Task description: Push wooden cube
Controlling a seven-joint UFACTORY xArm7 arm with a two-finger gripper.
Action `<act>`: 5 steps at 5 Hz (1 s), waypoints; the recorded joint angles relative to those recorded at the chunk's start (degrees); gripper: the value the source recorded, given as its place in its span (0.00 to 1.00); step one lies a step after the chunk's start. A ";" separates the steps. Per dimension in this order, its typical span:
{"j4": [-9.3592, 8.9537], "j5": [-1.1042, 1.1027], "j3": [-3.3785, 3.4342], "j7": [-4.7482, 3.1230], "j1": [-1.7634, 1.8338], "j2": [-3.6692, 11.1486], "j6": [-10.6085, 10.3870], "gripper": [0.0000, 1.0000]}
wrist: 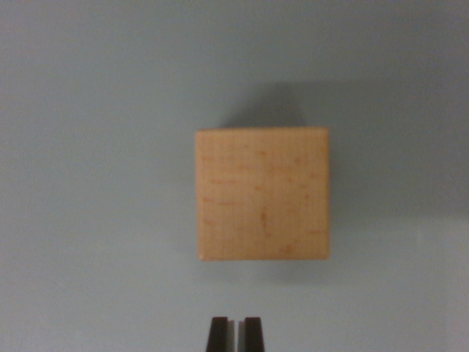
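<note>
Directly ahead of the gripper (235,331), slightly toward the wrist view's right: wooden cube (262,193), apart from the fingertips, square-on. Fingers nearly closed, holding nothing.

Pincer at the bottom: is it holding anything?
Nothing. The pincer is shut with only a thin slit between its tips, apart from the cube.
</note>
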 joint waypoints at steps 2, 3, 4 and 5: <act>-1.02 0.10 -0.16 -0.45 -0.19 0.55 -1.59 0.00; -1.02 0.10 -0.16 -0.45 -0.19 0.55 -1.59 0.00; -1.87 0.19 -0.30 -0.83 -0.36 1.01 -2.93 0.00; -1.87 0.19 -0.30 -0.83 -0.36 1.01 -2.93 0.00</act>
